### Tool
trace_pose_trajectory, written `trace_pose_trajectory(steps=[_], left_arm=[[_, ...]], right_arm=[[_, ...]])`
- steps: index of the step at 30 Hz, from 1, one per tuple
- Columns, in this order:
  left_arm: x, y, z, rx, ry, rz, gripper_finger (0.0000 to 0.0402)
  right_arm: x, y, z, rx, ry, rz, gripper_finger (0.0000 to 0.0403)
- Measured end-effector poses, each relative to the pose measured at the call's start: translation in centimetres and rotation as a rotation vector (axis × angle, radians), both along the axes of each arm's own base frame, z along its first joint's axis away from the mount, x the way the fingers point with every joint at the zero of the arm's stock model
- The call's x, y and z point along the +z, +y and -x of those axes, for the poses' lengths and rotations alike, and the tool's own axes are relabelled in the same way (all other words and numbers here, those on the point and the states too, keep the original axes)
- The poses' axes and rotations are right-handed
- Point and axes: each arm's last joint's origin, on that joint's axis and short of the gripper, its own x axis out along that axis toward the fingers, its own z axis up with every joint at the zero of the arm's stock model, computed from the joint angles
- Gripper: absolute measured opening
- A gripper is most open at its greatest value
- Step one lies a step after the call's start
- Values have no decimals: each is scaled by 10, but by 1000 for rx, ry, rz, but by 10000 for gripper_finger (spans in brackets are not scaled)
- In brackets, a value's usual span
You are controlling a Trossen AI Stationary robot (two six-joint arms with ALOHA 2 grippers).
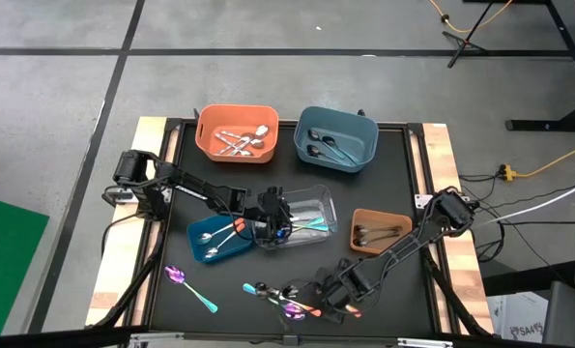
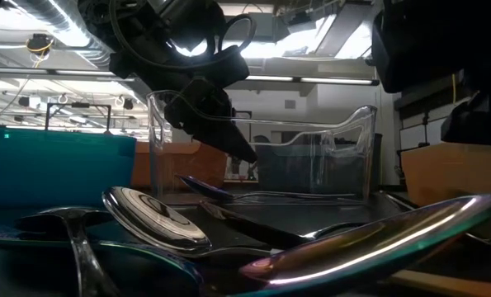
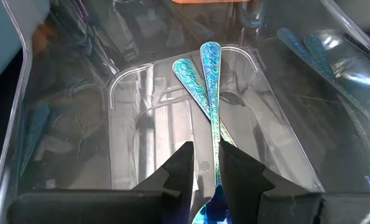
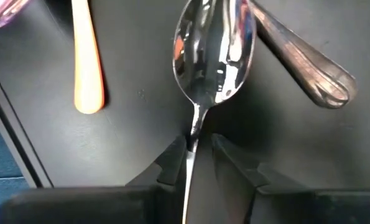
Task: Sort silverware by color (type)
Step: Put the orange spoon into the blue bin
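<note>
Iridescent spoon [image 3: 211, 93] is sitting loose in the clear bin [image 3: 284, 124] below the open left gripper; right gripper [image 4: 197, 152] is open over a silver spoon [image 4: 214, 53].

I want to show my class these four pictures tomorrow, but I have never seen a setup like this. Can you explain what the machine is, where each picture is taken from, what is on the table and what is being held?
This is a robot with two dark arms at a black table, sorting cutlery by type. One picture looks straight down, one looks level across the tabletop, and two come from cameras on the wrists.

On the table stand an orange bin, a blue bin, a brown bin, a teal bin and a clear bin, with loose spoons near the front edge.

The left pincer reaches into the clear bin, its fingers open above a patterned teal handle. The right pincer is at the front edge, its fingers on either side of a silver spoon.
</note>
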Motion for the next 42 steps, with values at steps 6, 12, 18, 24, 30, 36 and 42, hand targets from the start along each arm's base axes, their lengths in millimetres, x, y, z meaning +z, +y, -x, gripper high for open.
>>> trace_pose_trajectory(steps=[6, 12, 18, 24, 30, 36, 42], left_arm=[[0, 0, 0, -3, 0, -4, 69], [5, 0, 1, -5, -12, -5, 69], [17, -2, 4, -11, -44, 3, 69], [31, -14, 7, -46, -88, 11, 69], [51, -29, 15, -93, -146, 24, 69], [76, -41, 26, -112, -225, 72, 69], [105, -50, 43, -129, -300, 126, 69]], right_arm=[[-1, -1, 1, 0, -1, 2, 11], [-1, 0, 1, 8, -1, -2, 9], [-1, 0, 1, 53, -8, 3, 3], [6, 1, -1, 124, -1, 15, 1], [19, 3, -2, 193, 12, 48, 1], [34, 3, -4, 271, 18, 106, 0], [54, 0, -8, 346, 33, 150, 0]])
